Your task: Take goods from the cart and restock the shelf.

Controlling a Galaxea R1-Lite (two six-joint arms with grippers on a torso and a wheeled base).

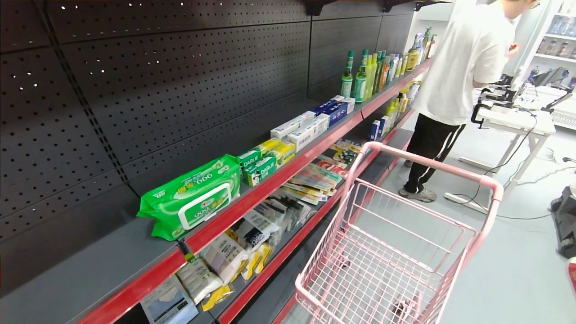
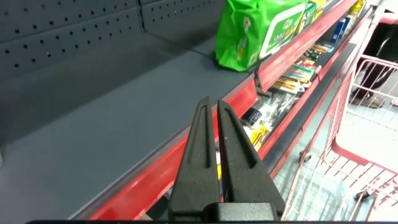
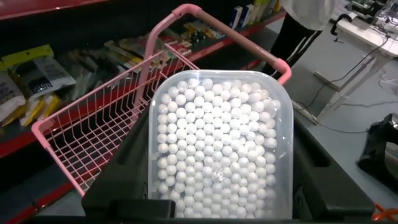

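While the clear box [image 3: 221,106] is clamped by its sides in the right gripper [image 3: 221,168] in front of the cart [image 3: 93,130], it is judged light, stiff, slippery.

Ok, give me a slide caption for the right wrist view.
Right gripper holds a clear tub of white beads in front of the pink cart.
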